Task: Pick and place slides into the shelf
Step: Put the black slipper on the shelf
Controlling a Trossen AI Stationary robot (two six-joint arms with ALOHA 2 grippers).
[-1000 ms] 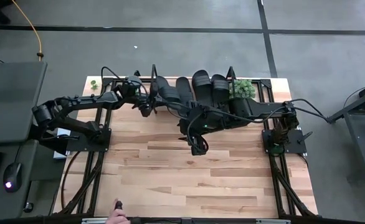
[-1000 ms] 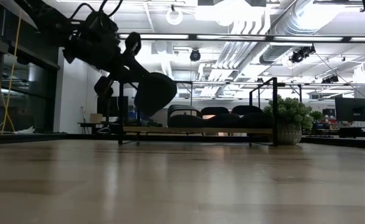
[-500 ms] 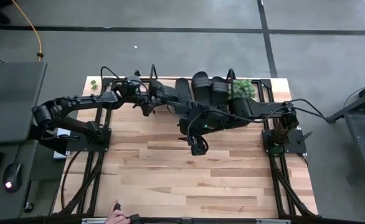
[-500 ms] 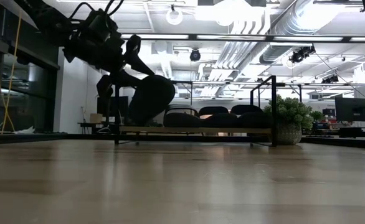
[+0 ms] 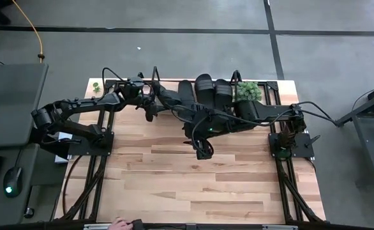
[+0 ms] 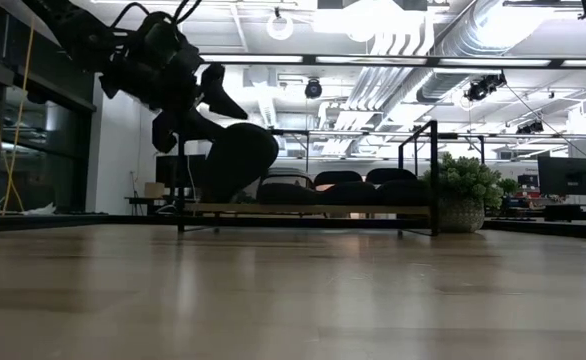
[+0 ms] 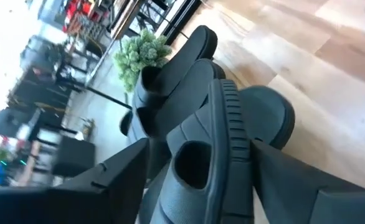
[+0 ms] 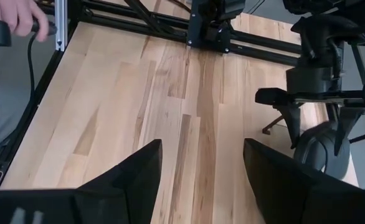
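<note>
Left end effector [image 5: 150, 102] is up at the far edge of the bench [image 5: 174, 172], fingers [image 7: 117, 180] spread wide either side of a slide [image 7: 217, 149]; from the left wrist the slide sits right between them, matte black, ribbed along the sole's edge, with the wide strap band arching over a dark oval opening; whether either finger touches it I cannot tell. In the low view that slide [image 6: 235, 160] stands tipped up on end at the shelf's [image 6: 303, 209] near end, just below the end effector [image 6: 208, 100]; three more slides [image 5: 206, 88] lie side by side on the shelf board just beyond it, rounded black humps in a row; a potted plant [image 5: 248, 90] stands past them at the shelf's other end. Right end effector [image 5: 203, 150] hangs over mid-bench, well back from the shelf, fingers [image 8: 139, 174] spread with nothing between them, only bare wood planks below; a person's hand [image 8: 11, 22] holds a dark device at the bench's front edge.
</note>
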